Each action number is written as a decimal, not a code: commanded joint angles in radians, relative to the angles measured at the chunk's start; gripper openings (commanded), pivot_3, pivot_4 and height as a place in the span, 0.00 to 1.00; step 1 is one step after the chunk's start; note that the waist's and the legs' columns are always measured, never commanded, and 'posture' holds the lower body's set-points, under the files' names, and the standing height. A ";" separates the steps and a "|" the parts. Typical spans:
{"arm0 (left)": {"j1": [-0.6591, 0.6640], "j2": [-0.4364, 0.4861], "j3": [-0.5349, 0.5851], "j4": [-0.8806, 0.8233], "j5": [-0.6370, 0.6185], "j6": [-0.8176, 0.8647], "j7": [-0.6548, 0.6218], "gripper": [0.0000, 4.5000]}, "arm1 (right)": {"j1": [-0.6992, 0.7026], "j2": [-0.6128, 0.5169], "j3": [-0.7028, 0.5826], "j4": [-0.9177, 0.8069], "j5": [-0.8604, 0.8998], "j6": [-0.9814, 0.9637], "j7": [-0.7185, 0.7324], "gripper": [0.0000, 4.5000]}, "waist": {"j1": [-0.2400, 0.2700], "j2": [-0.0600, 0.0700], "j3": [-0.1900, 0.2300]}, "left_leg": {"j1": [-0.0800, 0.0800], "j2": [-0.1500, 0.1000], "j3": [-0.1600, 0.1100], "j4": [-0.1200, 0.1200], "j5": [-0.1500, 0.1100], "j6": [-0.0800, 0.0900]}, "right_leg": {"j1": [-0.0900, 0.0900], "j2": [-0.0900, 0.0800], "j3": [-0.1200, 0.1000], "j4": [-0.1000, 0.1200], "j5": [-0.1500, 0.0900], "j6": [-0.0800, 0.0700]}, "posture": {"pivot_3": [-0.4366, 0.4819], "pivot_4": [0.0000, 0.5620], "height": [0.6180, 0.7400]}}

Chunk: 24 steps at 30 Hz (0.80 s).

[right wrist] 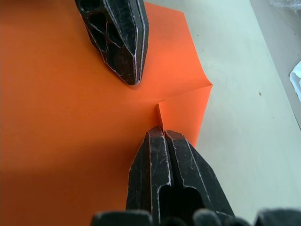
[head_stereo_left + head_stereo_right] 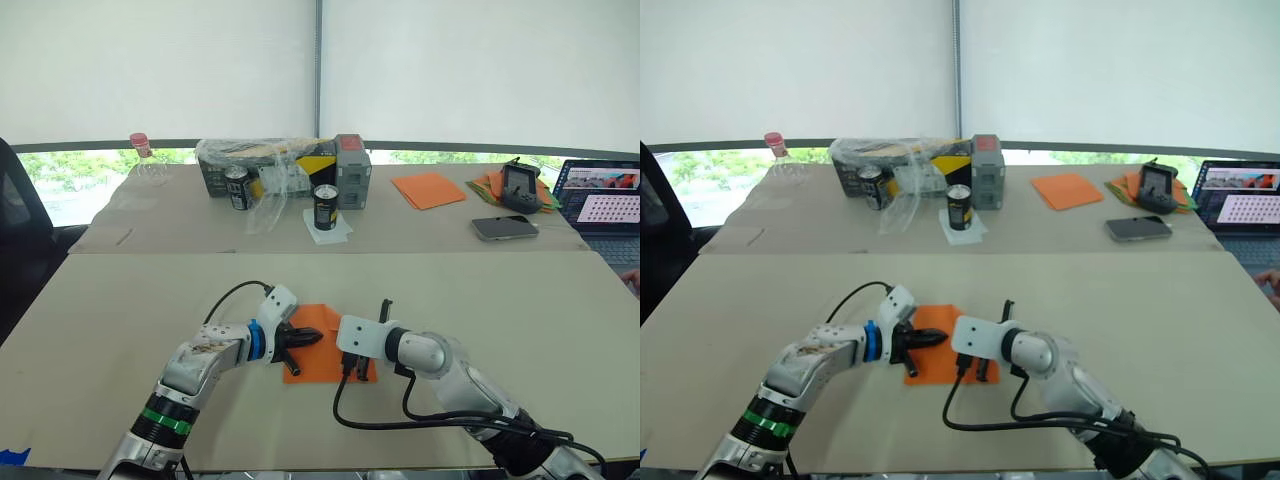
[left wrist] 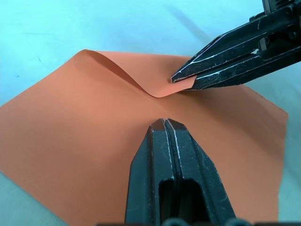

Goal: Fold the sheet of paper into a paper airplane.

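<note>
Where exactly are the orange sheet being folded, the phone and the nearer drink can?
sheet of paper (image 2: 318,368), left eye view, on its flat near part between the arms.
phone (image 2: 505,228), left eye view, on the middle of its screen.
drink can (image 2: 325,207), left eye view, on its dark side.

Sheet (image 2: 322,348) lay flat on near bench (image 2: 120,330), between left pincer (image 2: 308,338) and right pincer (image 2: 349,368). Cans (image 2: 326,207), box (image 2: 352,170), phone (image 2: 505,227) sat on far bench.

Laptop (image 2: 605,203) cut off at edge; its screen possibly unreadable
</note>
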 commanded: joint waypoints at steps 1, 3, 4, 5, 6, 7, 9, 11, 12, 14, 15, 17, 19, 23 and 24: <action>0.007 0.005 0.003 -0.037 -0.006 0.007 0.002 0.00 | 0.013 0.022 0.016 0.031 -0.015 0.034 0.019 0.01 | -0.001 0.000 0.000 | 0.000 0.000 0.000 0.000 0.000 0.000 | 0.000 0.000 0.000 0.000 0.000 0.000 | 0.48 0.27 0.99; 0.008 0.008 0.002 -0.038 -0.006 0.007 0.000 0.00 | 0.011 0.031 0.019 0.034 -0.018 0.047 0.031 0.01 | -0.002 0.000 0.000 | 0.001 0.000 0.000 0.000 0.000 0.000 | 0.001 0.000 0.000 0.000 0.000 0.000 | 0.48 0.27 0.99; 0.008 0.010 0.000 -0.039 -0.005 0.006 -0.002 0.00 | 0.010 0.035 0.020 0.035 -0.019 0.052 0.035 0.01 | -0.003 0.000 0.000 | 0.002 0.000 0.000 0.000 0.000 0.000 | 0.001 0.000 0.000 0.000 0.000 0.000 | 0.48 0.27 0.99; 0.006 0.010 -0.001 -0.038 -0.004 0.006 -0.003 0.00 | 0.010 0.039 0.019 0.037 -0.019 0.057 0.039 0.01 | -0.003 0.000 0.000 | 0.002 0.001 0.000 -0.001 0.000 0.000 | 0.002 0.001 0.000 0.000 0.000 0.000 | 0.48 0.27 0.99; 0.005 0.011 -0.001 -0.036 -0.004 0.005 -0.003 0.00 | 0.010 0.045 0.018 0.040 -0.018 0.062 0.042 0.01 | -0.003 0.000 0.000 | 0.002 0.001 0.000 -0.001 0.000 0.000 | 0.002 0.001 0.000 0.000 0.000 0.000 | 0.48 0.27 0.99; 0.003 0.011 -0.002 -0.035 -0.003 0.004 -0.004 0.00 | 0.009 0.050 0.019 0.044 -0.018 0.064 0.045 0.01 | -0.003 0.000 0.000 | 0.002 0.001 0.000 -0.001 0.000 0.000 | 0.002 0.001 0.000 0.000 0.000 0.000 | 0.48 0.27 0.99; -0.002 0.010 0.000 -0.034 -0.005 0.006 -0.003 0.00 | 0.008 0.056 0.021 0.049 -0.022 0.073 0.056 0.01 | -0.004 0.000 0.000 | 0.003 0.001 0.000 -0.001 0.000 0.000 | 0.002 0.001 0.000 0.000 0.000 0.000 | 0.48 0.27 0.99; -0.007 0.009 0.005 -0.035 -0.006 0.005 -0.001 0.00 | 0.009 0.058 0.027 0.054 -0.030 0.077 0.065 0.01 | -0.006 0.000 0.000 | 0.003 0.001 0.000 -0.001 0.000 0.000 | 0.002 0.001 0.000 0.000 0.000 0.000 | 0.48 0.27 0.99; -0.011 0.006 0.011 -0.033 -0.008 0.002 0.002 0.00 | 0.013 0.058 0.029 0.058 -0.032 0.083 0.069 0.01 | -0.006 0.000 0.000 | 0.003 0.001 0.000 -0.001 0.000 0.000 | 0.002 0.001 0.000 0.000 0.000 0.000 | 0.48 0.27 0.99; -0.023 -0.004 0.028 -0.027 -0.011 -0.008 0.012 0.00 | 0.018 0.062 0.031 0.064 -0.032 0.089 0.074 0.01 | -0.005 0.000 0.000 | 0.004 0.002 0.000 -0.001 0.000 0.000 | 0.002 0.001 0.000 0.000 0.000 0.000 | 0.48 0.27 0.99; -0.034 -0.019 0.046 -0.018 -0.017 -0.022 0.023 0.00 | 0.019 0.065 0.032 0.067 -0.032 0.094 0.077 0.01 | -0.005 0.000 0.000 | 0.004 0.002 0.000 -0.001 0.000 0.000 | 0.003 0.001 0.000 0.000 0.000 0.000 | 0.48 0.27 0.99; -0.048 -0.039 0.069 -0.006 -0.025 -0.040 0.036 0.00 | 0.019 0.070 0.033 0.069 -0.033 0.099 0.080 0.01 | -0.005 0.000 0.000 | 0.004 0.002 0.000 -0.001 0.000 0.000 | 0.003 0.001 0.000 0.000 0.000 0.000 | 0.48 0.27 0.99; -0.065 -0.059 0.077 0.009 -0.020 -0.059 0.048 0.00 | 0.019 0.076 0.032 0.072 -0.034 0.102 0.081 0.01 | -0.006 -0.001 -0.001 | 0.005 0.002 0.000 -0.001 0.000 0.000 | 0.003 0.002 0.000 0.000 0.000 0.000 | 0.48 0.27 0.99; -0.099 -0.083 0.055 0.071 0.010 -0.111 0.048 0.00 | 0.017 0.085 0.032 0.076 -0.034 0.111 0.082 0.01 | -0.010 -0.001 -0.001 | 0.007 0.002 0.000 -0.004 0.000 0.000 | 0.004 0.002 0.001 0.000 0.000 0.000 | 0.48 0.27 0.99; -0.108 -0.086 0.041 0.092 0.022 -0.128 0.042 0.00 | 0.017 0.087 0.032 0.078 -0.034 0.112 0.082 0.01 | -0.011 -0.001 -0.001 | 0.007 0.002 0.000 -0.004 0.000 0.000 | 0.004 0.002 0.001 0.000 0.000 0.000 | 0.48 0.27 0.99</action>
